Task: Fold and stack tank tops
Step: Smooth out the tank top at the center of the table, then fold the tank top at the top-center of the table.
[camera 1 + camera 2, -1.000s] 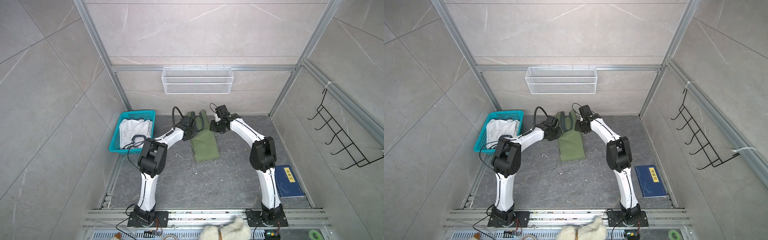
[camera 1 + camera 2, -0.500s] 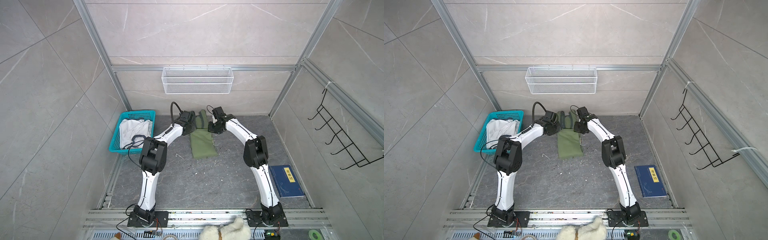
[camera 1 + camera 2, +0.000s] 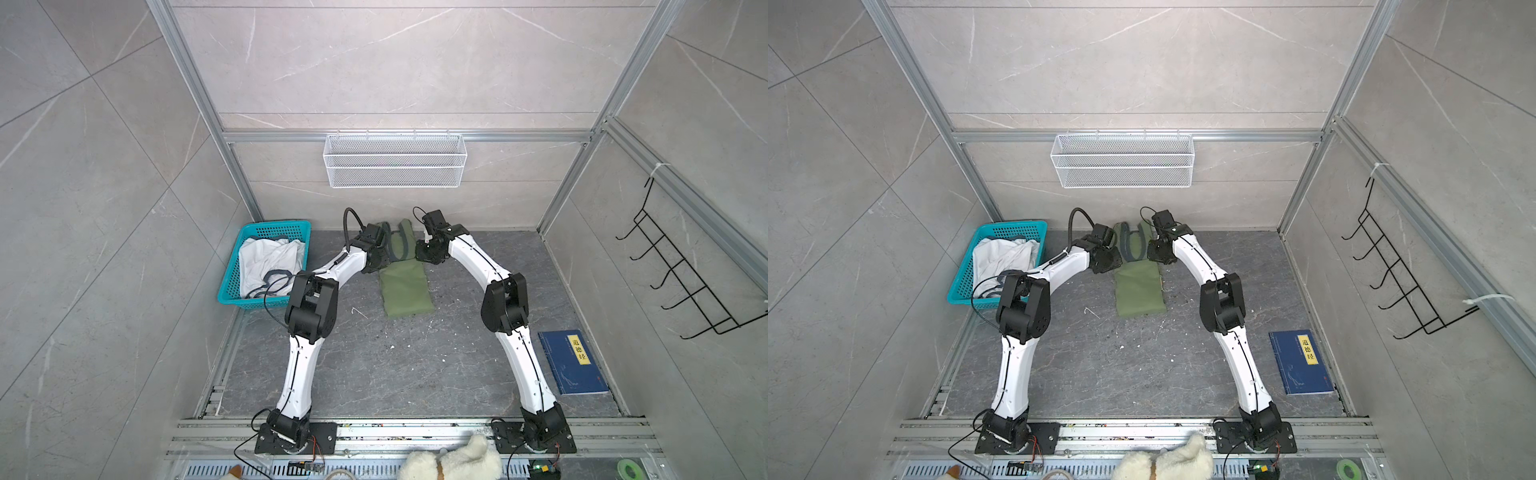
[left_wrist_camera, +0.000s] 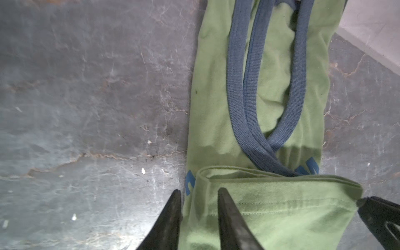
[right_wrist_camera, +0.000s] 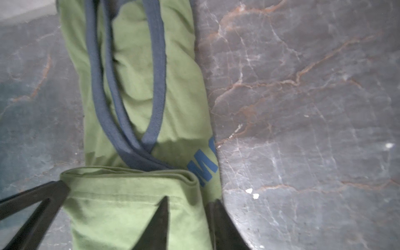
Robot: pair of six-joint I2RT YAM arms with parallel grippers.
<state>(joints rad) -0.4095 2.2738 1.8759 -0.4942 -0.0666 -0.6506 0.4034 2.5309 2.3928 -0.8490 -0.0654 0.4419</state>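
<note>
A: How do the left jaws stand?
B: Parted, low over the table (image 4: 86, 108), straddling 1 corner of the folded-up hem of the olive green tank top (image 4: 259, 216).
A: And the right jaws?
B: Parted too, astride the opposite corner of that hem.
A: Where does that top lie?
B: Mid-table toward the back wall, folded narrow, hem doubled up to just below the navy trim (image 5: 155, 65).
A: The white tank top (image 3: 270, 257)?
B: Crumpled in the teal basket (image 3: 274, 226), at the table's edge on the left arm's side.
</note>
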